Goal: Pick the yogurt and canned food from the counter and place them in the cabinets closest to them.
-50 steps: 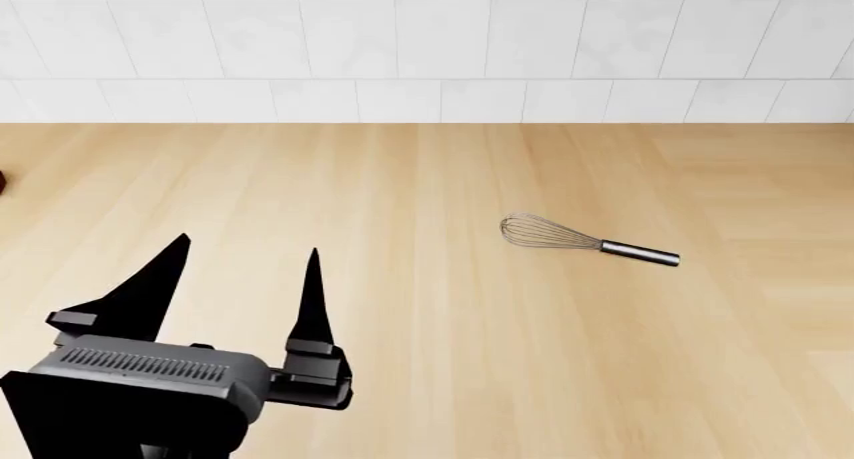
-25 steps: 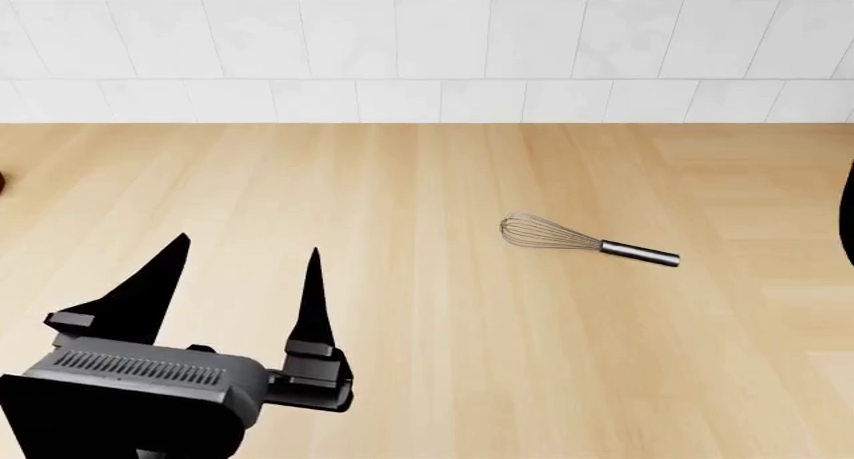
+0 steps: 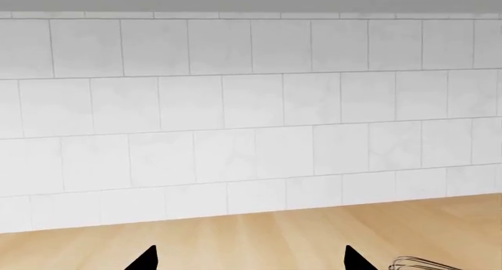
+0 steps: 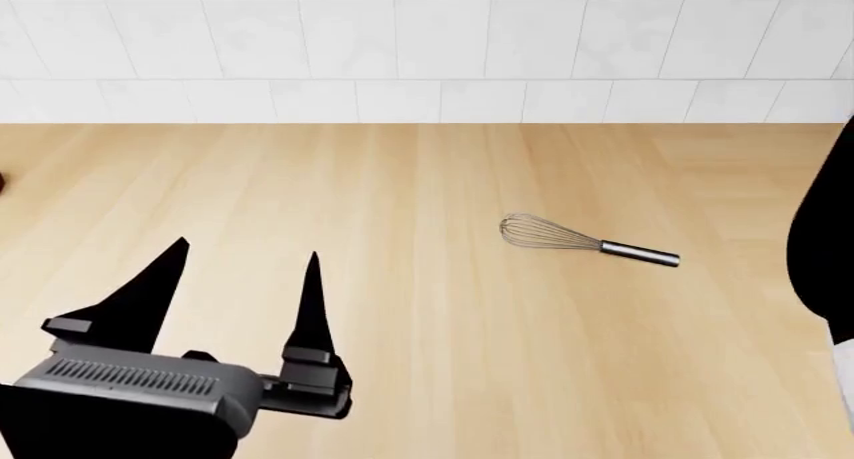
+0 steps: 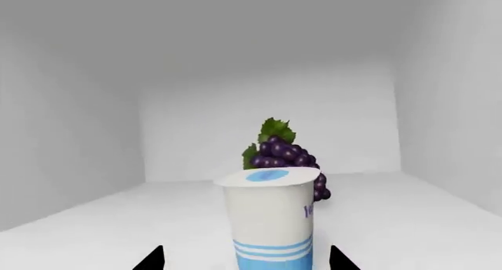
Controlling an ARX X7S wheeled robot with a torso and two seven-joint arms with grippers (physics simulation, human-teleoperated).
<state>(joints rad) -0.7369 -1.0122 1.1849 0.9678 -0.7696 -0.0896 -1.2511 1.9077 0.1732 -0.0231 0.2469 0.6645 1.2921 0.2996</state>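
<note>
Right arm has entered view; its parted fingers flank upright blue-banded yogurt.

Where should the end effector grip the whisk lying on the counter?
Likely the straight metal handle of the whisk, descending from above with fingers across it. It lies flat on the counter, handle toward the robot's right, and its wire head looks too springy to pinch.

Beige wood-grain counter with a whisk; white cabinet shelf bearing yogurt, grapes.
</note>
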